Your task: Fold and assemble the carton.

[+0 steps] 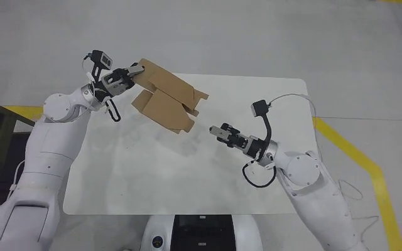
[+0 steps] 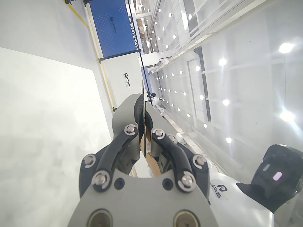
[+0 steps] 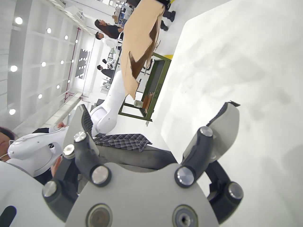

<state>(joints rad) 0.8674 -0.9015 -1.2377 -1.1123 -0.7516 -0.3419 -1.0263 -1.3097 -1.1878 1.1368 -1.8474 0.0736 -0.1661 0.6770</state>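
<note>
Yeah, we're barely getting started on this one. Our left claw point(image 1: 129, 76) is pinching the brown corrugated cardboard carton point(image 1: 166, 94) by 1 panel at its far-left end. In the left wrist view its 2 fingers point(image 2: 125, 116) are pressing together on a thin cardboard edge. The carton is hanging in the air over the far-left part of the white rounded-corner counter point(image 1: 157, 182), and the right wrist view is showing it lifted off the surface.

It's looking mostly collapsed to us. The panels are lying nearly flat against each other, and loose flaps are sticking out at the end facing the middle of the counter. Nothing is looking squared up or tucked in.

Our right claw point(image 1: 217, 130) is hovering over the middle of the counter with its fingers point(image 3: 227, 116) spread wide, holding nothing. It's pointing toward the carton's free end but sitting well apart from it.

So we're guessing nearly everything is left to do: popping the thing open into a box shape, folding the flaps in, and locking them. We're thinking the right claw is going to need to catch that free end first, since 1 pinch alone isn't opening anything.
</note>
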